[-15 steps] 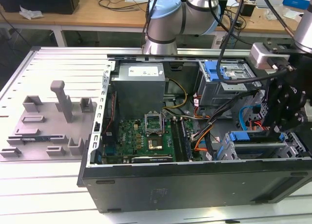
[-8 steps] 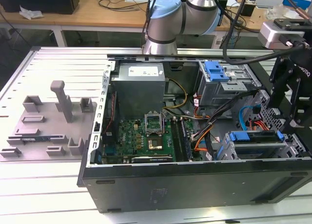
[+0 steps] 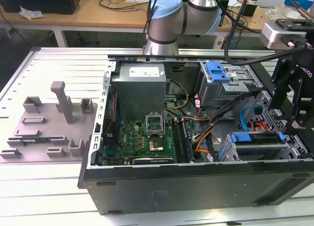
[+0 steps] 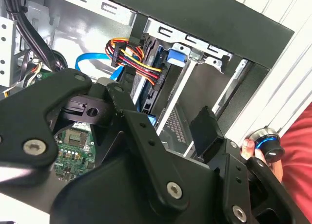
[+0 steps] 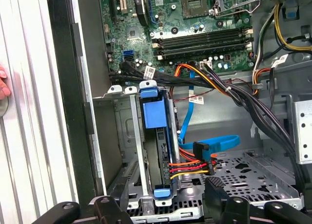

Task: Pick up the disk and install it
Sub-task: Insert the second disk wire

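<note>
Black gripper (image 3: 295, 100) bodywork at the exterior view's right edge is partly cut off, and its fingertips cannot be made out there. The arm (image 3: 169, 19) comes in from the far side of the open computer case (image 3: 196, 186), its upper part out of frame, and the tool hangs over the case's end on the exterior view's right. The disk (image 3: 257, 143) sits in the drive cage (image 3: 299, 147) at that corner, its blue carrier frame along the top edge; the rest of it is sunk in the cage.

In the second wrist view the gripper's own black linkage covers most of the scene. Past it the disk (image 4: 150, 75) shows edge-on in the cage, with red, yellow and orange cables (image 4: 134, 58) running to its end. One finger (image 4: 207, 129) stands beside the cage's bare slot, touching nothing that can be seen. A person's hand (image 4: 247, 148) holds a round black device clear of the case, mostly hidden.

In the first wrist view the disk (image 5: 155, 114) stands upright in the cage, the cables (image 5: 187, 168) meeting its near end, the motherboard (image 5: 185, 34) beyond. The fingers (image 5: 217, 192) are only partly in frame; the jaws stand wide apart, one on either side of the cage, holding nothing
</note>
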You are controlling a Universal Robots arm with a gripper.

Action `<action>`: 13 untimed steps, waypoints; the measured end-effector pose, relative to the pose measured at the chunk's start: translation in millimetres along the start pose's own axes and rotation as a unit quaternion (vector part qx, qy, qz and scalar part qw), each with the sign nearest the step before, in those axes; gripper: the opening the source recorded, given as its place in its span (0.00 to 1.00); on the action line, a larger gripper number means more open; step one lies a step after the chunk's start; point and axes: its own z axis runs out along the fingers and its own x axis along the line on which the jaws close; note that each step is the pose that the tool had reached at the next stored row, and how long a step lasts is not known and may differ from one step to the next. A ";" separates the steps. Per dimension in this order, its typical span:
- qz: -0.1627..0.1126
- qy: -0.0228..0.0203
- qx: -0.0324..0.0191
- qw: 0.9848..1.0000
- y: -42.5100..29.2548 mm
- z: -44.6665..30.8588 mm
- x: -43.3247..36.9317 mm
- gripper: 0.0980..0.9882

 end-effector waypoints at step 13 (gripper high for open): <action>0.003 0.000 0.000 1.000 0.8 -0.6 -5.8 0.70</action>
